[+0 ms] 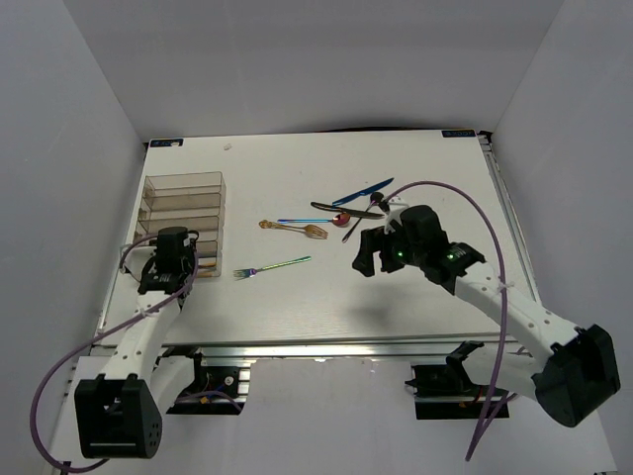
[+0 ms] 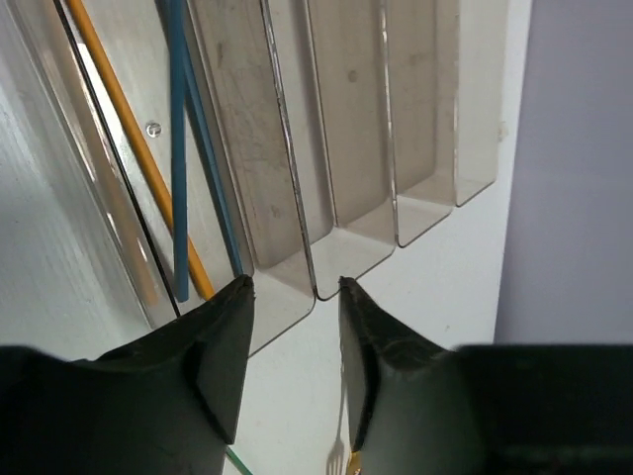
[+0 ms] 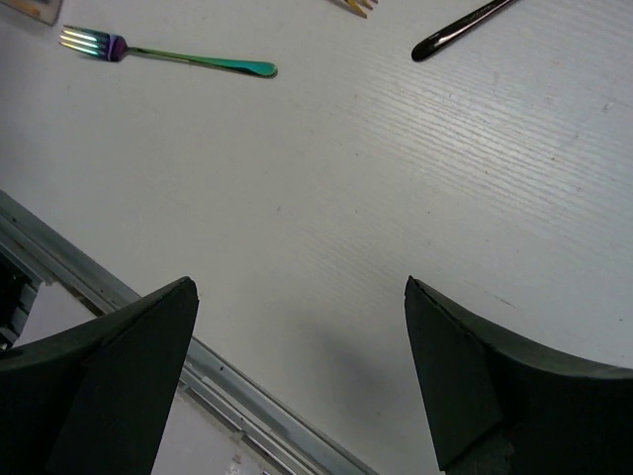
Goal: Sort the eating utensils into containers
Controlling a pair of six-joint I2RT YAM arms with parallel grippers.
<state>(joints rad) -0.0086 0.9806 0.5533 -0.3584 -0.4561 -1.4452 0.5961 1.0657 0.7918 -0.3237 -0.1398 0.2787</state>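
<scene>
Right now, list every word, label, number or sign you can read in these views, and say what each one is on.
Nothing is readable.
Left label on the far edge of the table: too small to read.
Right label on that edge: too small to read.
Organiser and fork: no print visible.

White arm links (image 1: 499,297), black joints (image 1: 579,376), purple cables (image 1: 38,411)
</scene>
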